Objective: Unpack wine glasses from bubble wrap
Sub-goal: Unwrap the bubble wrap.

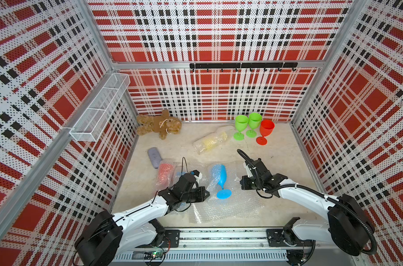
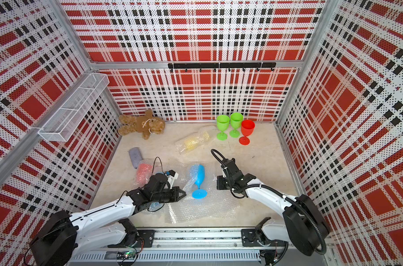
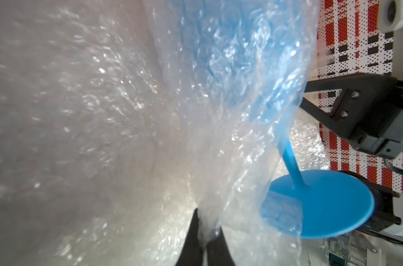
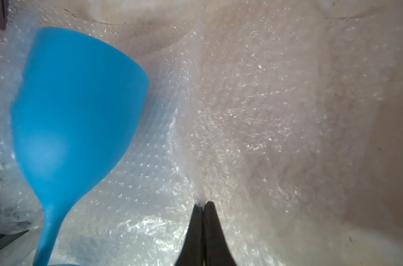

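We see blue goblet [image 1: 221, 178] lying on bubble wrap [image 1: 230, 207], between both claws. Left gripper [image 3: 207, 221] narrow, pinching the wrap by its foot; right gripper [image 4: 204, 203] clamped on wrap beside bowl.

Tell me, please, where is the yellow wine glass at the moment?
In both top views the yellow wine glass, wrapped in bubble wrap, lies on its side toward the back of the table, between the teddy bear and the nearer green glass.

Blue goblet [image 1: 221, 176] lies on its side, centre front, on an opened bubble wrap sheet [image 1: 230, 207], with a fold over its bowl. Back right: 2 green goblets [image 1: 241, 123] [image 1: 255, 121] & red goblet [image 1: 266, 129], upright, unwrapped. Wrapped yellow goblet [image 1: 210, 141] lies mid-back; wrapped red goblet [image 1: 165, 172] lies front left.
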`<state>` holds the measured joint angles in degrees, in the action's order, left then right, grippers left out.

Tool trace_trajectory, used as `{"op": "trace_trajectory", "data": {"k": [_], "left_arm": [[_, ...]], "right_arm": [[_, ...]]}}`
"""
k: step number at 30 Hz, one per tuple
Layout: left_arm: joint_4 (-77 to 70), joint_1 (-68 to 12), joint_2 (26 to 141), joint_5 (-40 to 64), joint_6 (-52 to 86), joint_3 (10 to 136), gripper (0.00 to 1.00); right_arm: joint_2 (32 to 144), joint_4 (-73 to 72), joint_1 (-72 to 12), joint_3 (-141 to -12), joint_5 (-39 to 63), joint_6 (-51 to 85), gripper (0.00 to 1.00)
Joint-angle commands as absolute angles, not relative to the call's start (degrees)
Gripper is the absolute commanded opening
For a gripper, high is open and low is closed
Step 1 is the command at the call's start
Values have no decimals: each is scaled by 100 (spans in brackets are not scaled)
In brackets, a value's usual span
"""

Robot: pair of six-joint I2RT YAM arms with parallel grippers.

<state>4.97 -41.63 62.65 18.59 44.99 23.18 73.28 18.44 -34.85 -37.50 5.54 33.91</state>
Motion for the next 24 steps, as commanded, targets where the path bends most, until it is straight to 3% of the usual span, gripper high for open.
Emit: {"op": "trace_trajectory", "data": {"k": [1,3,6,17,22,24], "left_arm": [[863,-4243,6245,1618,4406,2529,30],[1035,-4263,6167,1460,4386,2649,45],[1315,-4263,6011,1182,4364,2822,54],[2345,-3734,5505,742,3980,3574,56],[2451,-3639,5529,573,3706,3966,52],[2452,-3630,5620,614,3635,4104,50]], "right_arm": [[7153,1905,-3417,-3900,426,3216,0],[7115,1983,-3420,-3932,446,3122,0],[7100,2081,-3421,-3990,466,3006,0],[6897,2176,-3419,-3955,504,3129,0],[6928,2428,-3417,-4153,236,3080,42],[6928,2634,-3419,-4333,23,2971,51]]}}
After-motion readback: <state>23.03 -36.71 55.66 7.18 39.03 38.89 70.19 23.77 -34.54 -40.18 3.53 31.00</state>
